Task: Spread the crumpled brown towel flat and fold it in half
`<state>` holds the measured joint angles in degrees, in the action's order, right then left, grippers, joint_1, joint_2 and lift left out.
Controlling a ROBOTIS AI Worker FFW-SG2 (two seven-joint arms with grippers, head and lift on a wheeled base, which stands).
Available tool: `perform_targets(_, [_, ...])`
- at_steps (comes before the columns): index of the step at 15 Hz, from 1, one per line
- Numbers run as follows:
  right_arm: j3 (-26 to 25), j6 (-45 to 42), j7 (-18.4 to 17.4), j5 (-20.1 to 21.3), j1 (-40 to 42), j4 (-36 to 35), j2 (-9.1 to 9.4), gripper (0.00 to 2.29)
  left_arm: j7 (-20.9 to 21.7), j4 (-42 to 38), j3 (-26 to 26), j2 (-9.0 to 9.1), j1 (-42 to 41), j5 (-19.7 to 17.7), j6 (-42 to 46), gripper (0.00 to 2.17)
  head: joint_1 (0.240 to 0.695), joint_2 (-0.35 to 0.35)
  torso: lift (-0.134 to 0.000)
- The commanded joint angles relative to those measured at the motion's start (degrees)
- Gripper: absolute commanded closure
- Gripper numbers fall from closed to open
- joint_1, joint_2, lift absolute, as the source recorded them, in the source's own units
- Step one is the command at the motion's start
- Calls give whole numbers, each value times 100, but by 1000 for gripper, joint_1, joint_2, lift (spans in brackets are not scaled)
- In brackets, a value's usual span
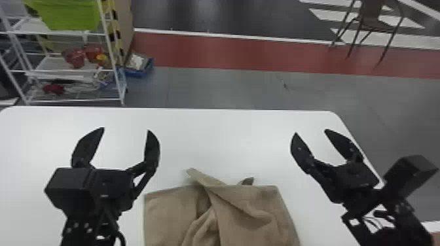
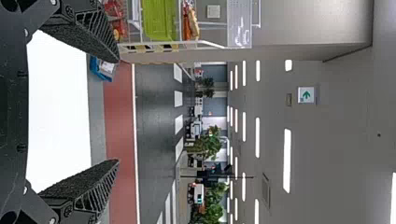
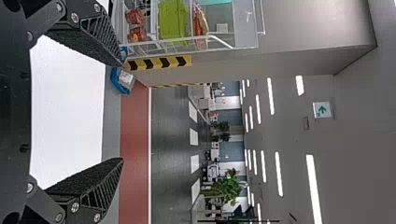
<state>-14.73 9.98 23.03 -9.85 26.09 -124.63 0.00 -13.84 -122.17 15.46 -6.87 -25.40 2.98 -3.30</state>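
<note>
The brown towel (image 1: 248,216) lies crumpled at the near edge of the head view, with overlapping folds, a pointed corner sticking out toward the far side and a small darker tip beside it. My left gripper (image 1: 126,131) stands open over the white table, left of the towel and farther forward. To the towel's right, near the table's right edge, my right gripper (image 1: 310,131) is open too. Nothing is between the fingers of the left gripper (image 2: 119,111) in its wrist view, nor of the right gripper (image 3: 123,112) in its own.
The white table (image 1: 222,131) extends beyond both grippers to its far edge. Behind it on the left stands a white shelf rack (image 1: 70,99) with a green bin, and a blue box (image 1: 140,70) sits on the floor. A chair (image 1: 373,24) is at the far right.
</note>
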Motion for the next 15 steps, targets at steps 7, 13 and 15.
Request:
perform_targets(7, [-56,70,9,9,-95,0,5,184,13,-44,71,19,44,36,-106,140,695,-172,-122])
perform_targets(13, [-74,70,35,18,-130,0,5,184,4,-26,63,28,70,36,-159,140,695,-172,-122])
perform_targets(15, [-109,70,70,80,-139,79,5,184,4,-9,45,37,70,18,-159,140,695,-172,-122])
